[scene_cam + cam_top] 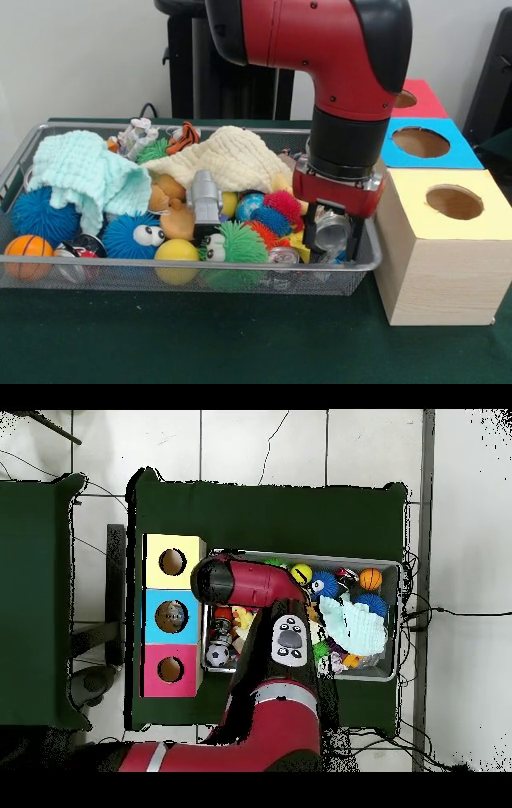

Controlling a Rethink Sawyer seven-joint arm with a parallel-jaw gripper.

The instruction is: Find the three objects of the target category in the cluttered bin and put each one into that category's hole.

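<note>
A wire bin [364, 258] holds a jumble of toys, balls and cans. At its right end my gripper [332, 237] hangs down inside, and a tilted silver can [330, 230] sits between its two black fingers [310, 230], which close on the can's sides. A second silver can [282, 256] lies just left of it against the front wall. A red and black can [78, 250] lies at the front left. In the overhead view the red arm [250, 584] covers the gripper and that end of the bin [396, 566].
Three boxes with round holes stand right of the bin: yellow-topped [454, 202] nearest, then blue [422, 142] and red [406, 99]. Two knitted cloths, mint [76, 170] and cream [228, 158], drape over the toys. Spiky balls, a basketball [27, 250] and a yellow ball [176, 254] fill the front.
</note>
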